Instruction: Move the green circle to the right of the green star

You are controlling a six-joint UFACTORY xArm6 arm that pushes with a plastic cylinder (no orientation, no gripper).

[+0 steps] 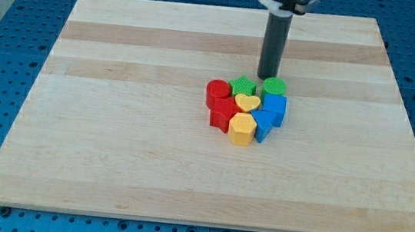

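Observation:
The green circle (pixel 275 86) sits at the upper right of a tight cluster of blocks near the board's middle. The green star (pixel 242 86) is just to its left, with a small gap between them. My tip (pixel 265 76) rests on the board just above that gap, touching or nearly touching the green circle's upper left edge.
Below the green blocks lie a red circle (pixel 217 92), a red star (pixel 224 113), a yellow heart (pixel 247 103), a yellow hexagon (pixel 242 128) and two blue blocks (pixel 273 106) (pixel 262 124). The wooden board (pixel 114 122) lies on a blue perforated table.

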